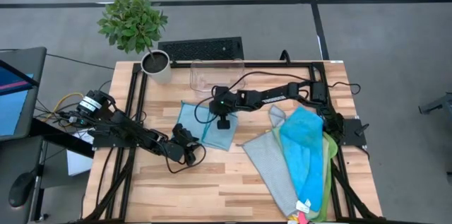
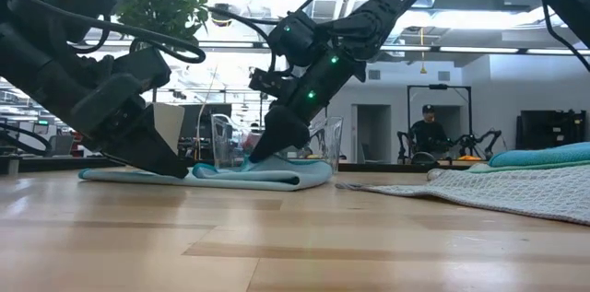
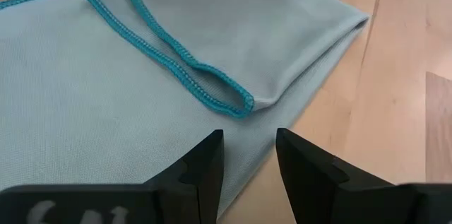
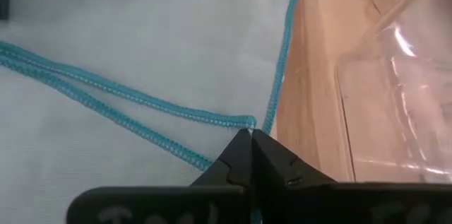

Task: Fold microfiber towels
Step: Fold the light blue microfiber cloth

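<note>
My right tool (image 1: 223,121) is clenched on the light blue towel's (image 1: 200,121) folded corner, center counter (image 1: 212,181). My left tool (image 1: 189,155) sits parted at its 7 o'clock edge, grasping nothing. Other towels (image 1: 300,157) piled at 4 o'clock.

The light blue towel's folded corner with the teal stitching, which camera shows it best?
The left wrist view: the folded corner of the light blue towel lies sharp and unobstructed ahead of the open left tool. The right wrist view shows stitching partly behind the shut right tool. The high and low views show only the towel's outline.
</note>
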